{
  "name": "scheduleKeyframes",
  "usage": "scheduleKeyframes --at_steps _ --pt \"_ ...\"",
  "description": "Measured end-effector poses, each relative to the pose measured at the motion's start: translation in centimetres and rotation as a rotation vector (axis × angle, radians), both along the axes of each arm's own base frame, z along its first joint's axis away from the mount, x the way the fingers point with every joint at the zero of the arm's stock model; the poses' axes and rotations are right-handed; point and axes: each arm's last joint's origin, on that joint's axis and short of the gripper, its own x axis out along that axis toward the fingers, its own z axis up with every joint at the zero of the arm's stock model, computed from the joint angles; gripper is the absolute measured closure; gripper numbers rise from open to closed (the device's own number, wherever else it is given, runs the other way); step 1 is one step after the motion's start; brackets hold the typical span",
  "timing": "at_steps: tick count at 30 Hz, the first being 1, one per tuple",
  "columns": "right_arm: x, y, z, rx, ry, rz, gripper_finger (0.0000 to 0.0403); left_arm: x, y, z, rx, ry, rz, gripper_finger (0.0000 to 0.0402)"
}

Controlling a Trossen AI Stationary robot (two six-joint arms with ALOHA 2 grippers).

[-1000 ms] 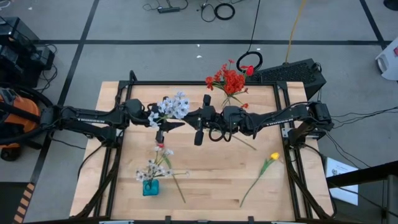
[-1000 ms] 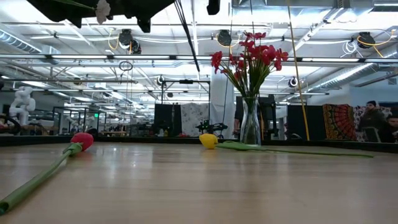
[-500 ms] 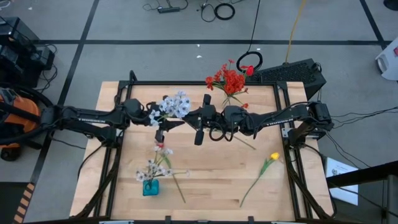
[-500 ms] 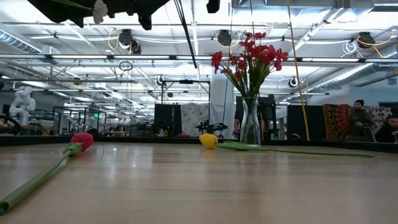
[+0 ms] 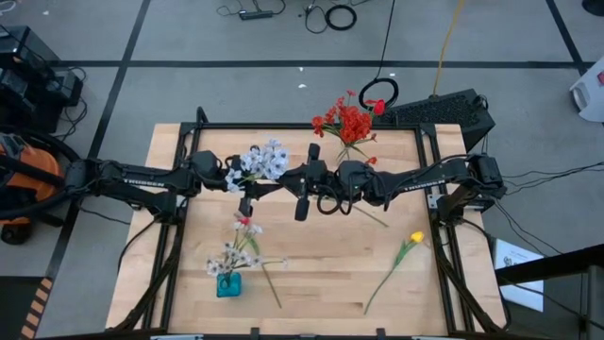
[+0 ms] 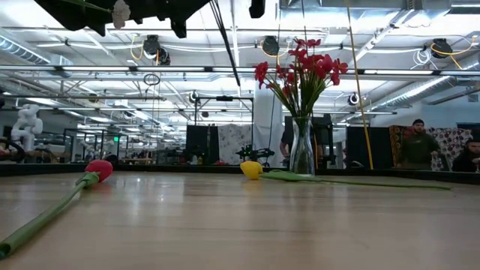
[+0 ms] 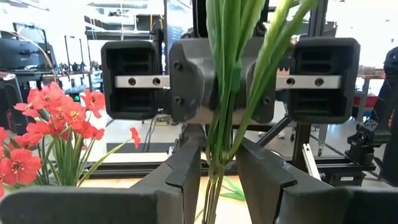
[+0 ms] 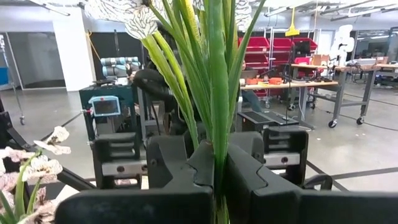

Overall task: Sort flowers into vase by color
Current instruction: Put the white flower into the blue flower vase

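A spray of small white blossoms (image 5: pixel 264 161) on green stalks is held in the air over the table's middle, between both grippers. My left gripper (image 7: pixel 219 163) and my right gripper (image 8: pixel 219 171) face each other, the right shut on the stalks, the left part open around them. Red flowers (image 5: pixel 349 123) stand in a clear glass vase (image 6: pixel 302 150) near the far edge. More white blossoms (image 5: pixel 231 255) stand in a small teal vase (image 5: pixel 228 285) near the near edge. A yellow tulip (image 5: pixel 415 238) and a red tulip (image 6: pixel 97 169) lie flat on the table. My left gripper has the bundle of green stalks (image 7: pixel 217 177) between its two part-open fingers (image 7: pixel 186 171), across the stalks. The flower is lifted clear of the table. My right gripper pinches the same stalks (image 8: pixel 219 149) between its fingers (image 8: pixel 249 174), across them, coming from the opposite side; leaves and blossoms rise beyond the fingers.
A black frame (image 5: pixel 283 126) runs along the table's edges. The yellow tulip's long stalk (image 5: pixel 387 279) slants toward the near edge on the right. Bare wood (image 5: pixel 321 274) lies between the teal vase and that stalk. People stand in the room beyond the table.
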Motion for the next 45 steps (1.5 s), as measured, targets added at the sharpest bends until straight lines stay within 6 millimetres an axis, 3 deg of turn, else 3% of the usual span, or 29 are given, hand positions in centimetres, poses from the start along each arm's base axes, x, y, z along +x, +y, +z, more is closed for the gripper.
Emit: scheduleKeyframes --at_steps 4,9,14,19,25,29,40,45 --pt "0.0 0.0 0.0 0.005 0.003 0.000 0.0399 0.0 0.0 0.0 -0.004 0.005 0.017 0.0318" --pt "0.0 0.0 -0.1 0.009 0.013 0.000 0.0399 0.0 0.1 -0.1 -0.004 0.015 0.022 0.0385" --pt "0.0 0.0 -0.3 0.016 0.027 -0.009 0.0393 0.0 0.1 -0.2 -0.005 0.020 0.022 0.0389" --pt "-0.3 -0.2 -0.3 0.037 0.067 -0.072 0.0351 -0.8 0.2 0.2 -0.009 0.040 0.041 0.0389" --pt "-1.2 -0.3 0.3 0.034 0.111 -0.082 0.0287 -3.0 0.2 1.3 -0.017 0.070 0.067 0.0389" --pt "-2.7 -0.3 0.4 0.051 0.246 -0.081 0.0260 -5.2 -0.1 2.5 -0.041 0.050 0.063 0.0389" --pt "-5.4 0.3 -3.0 0.340 0.627 -0.241 0.0250 -12.6 -0.8 5.3 -0.092 0.196 0.166 0.0390" --pt "-6.2 1.4 -3.7 0.347 0.666 -0.359 0.0250 -14.9 -1.6 4.7 -0.136 0.317 0.081 0.0390"
